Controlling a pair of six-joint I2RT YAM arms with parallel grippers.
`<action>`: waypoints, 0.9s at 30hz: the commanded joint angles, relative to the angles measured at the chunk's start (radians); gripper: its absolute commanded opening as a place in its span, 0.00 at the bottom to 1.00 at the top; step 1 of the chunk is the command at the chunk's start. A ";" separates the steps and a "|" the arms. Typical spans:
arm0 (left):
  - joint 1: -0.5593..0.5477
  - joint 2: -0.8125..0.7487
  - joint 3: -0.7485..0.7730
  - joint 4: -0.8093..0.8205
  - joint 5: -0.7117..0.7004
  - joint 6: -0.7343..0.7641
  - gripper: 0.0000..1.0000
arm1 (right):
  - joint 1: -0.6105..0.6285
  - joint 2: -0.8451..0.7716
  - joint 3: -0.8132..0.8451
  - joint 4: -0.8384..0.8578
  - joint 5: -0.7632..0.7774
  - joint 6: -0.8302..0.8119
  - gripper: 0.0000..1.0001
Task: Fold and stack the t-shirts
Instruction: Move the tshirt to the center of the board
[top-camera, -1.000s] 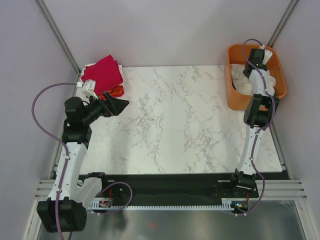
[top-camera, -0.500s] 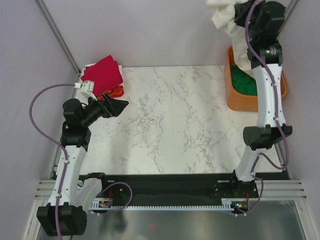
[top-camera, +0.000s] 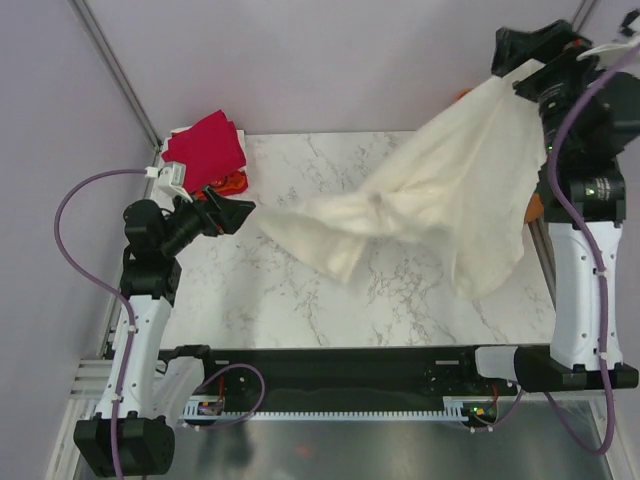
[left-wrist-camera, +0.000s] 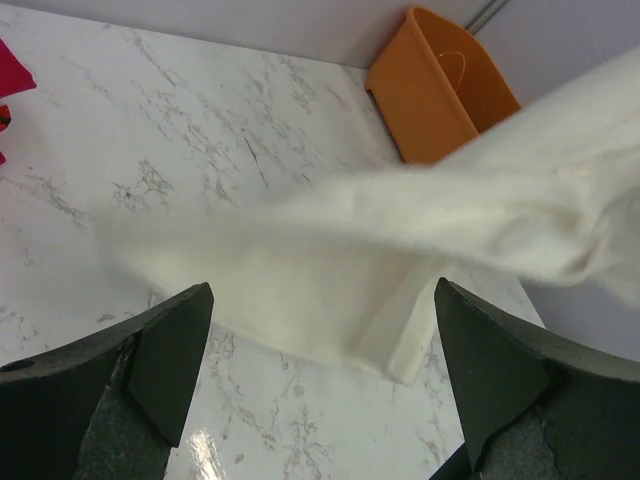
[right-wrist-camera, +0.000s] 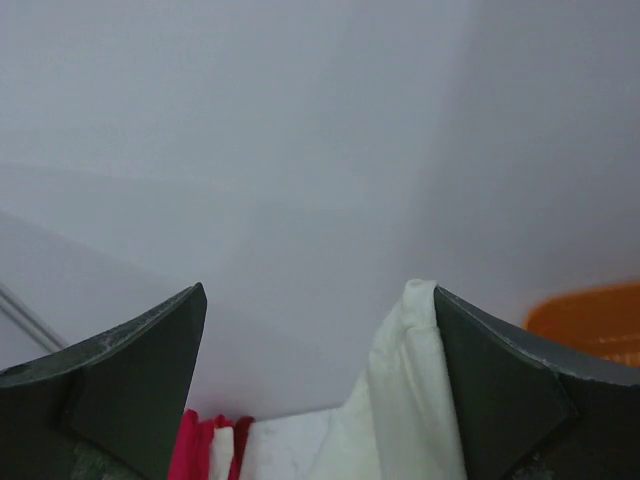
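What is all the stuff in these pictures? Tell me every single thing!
cream-white t-shirt: one, cream-white, spread in the air over the table
crimson red t-shirt: one, crimson, far left corner
orange-red t-shirt: one, orange-red, peeking from under the crimson red t-shirt
orange tub: one, orange, far right corner
table: one, white marble, grey veins
left arm, right arm: two, white and black, near edge
left tool: one, black, open, empty
right tool: one, black, open, raised high, cream-white t-shirt against one finger

Marble table (top-camera: 290, 315), both far corners occupied.
Orange tub (left-wrist-camera: 440, 85) stands there; crimson red t-shirt (top-camera: 207, 148) lies well left of the tub.
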 joint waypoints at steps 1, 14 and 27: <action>-0.003 -0.010 0.012 -0.040 -0.045 0.052 1.00 | -0.003 0.040 -0.197 -0.159 0.110 0.003 0.98; -0.155 0.089 0.004 -0.237 -0.307 0.004 0.93 | -0.003 -0.061 -0.832 -0.148 0.050 0.052 0.98; -0.392 0.383 -0.039 -0.267 -0.566 -0.147 0.86 | 0.310 -0.230 -1.238 -0.115 0.030 0.214 0.98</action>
